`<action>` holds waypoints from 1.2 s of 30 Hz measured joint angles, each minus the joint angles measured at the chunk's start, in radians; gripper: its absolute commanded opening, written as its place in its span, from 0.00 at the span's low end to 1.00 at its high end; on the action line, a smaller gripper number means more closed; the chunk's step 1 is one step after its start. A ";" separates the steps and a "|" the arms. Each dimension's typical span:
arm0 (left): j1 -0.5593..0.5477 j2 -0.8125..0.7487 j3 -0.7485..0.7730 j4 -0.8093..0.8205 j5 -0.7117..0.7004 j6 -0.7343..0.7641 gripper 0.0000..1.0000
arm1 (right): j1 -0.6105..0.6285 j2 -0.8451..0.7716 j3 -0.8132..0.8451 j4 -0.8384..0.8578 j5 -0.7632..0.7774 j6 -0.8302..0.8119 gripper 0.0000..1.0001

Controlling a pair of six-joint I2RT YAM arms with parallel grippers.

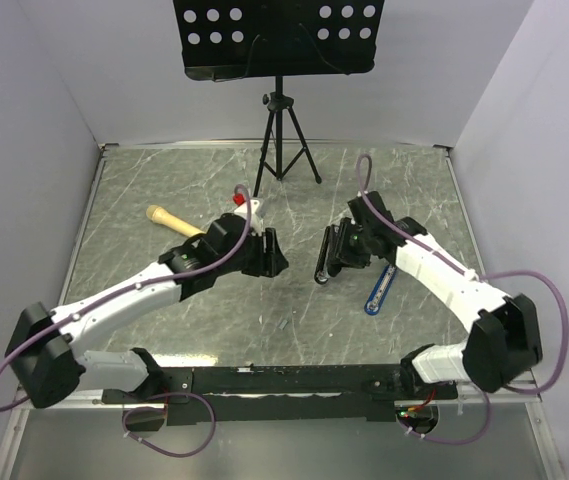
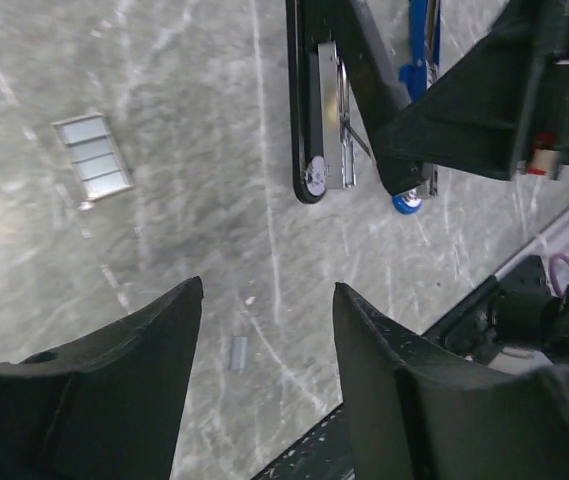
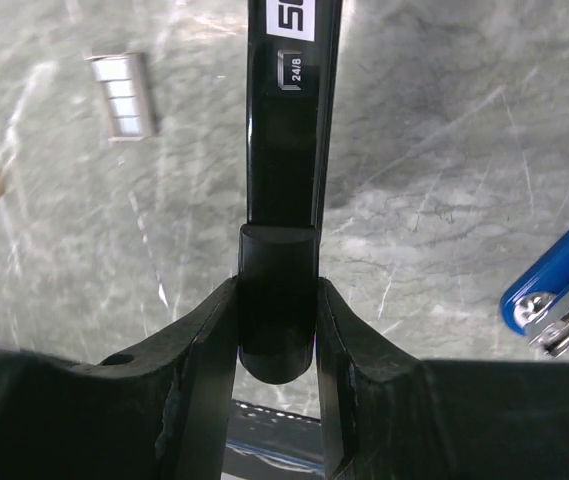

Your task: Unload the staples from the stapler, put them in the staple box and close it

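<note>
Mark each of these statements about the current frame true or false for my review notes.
1. The right gripper is clamped on the stapler. True.
2. The left gripper holds the blue-handled tool. False: its jaws are apart and empty, and the tool lies on the table.
3. The stapler is opened, with its metal magazine exposed. True.
4. The wooden-handled tool lies on the table's right half. False: it lies on the left half.

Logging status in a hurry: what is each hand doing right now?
Left hand: open, holding nothing.
Right hand: closed on the stapler.
</note>
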 measured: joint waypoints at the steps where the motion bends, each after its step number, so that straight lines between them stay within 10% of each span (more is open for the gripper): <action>1: 0.002 0.016 0.000 0.013 0.013 -0.006 0.57 | -0.007 -0.021 -0.012 0.012 -0.014 -0.016 0.00; 36: 0.008 0.215 -0.013 0.377 0.339 -0.010 0.50 | -0.049 -0.412 -0.114 0.109 -0.264 -0.058 0.00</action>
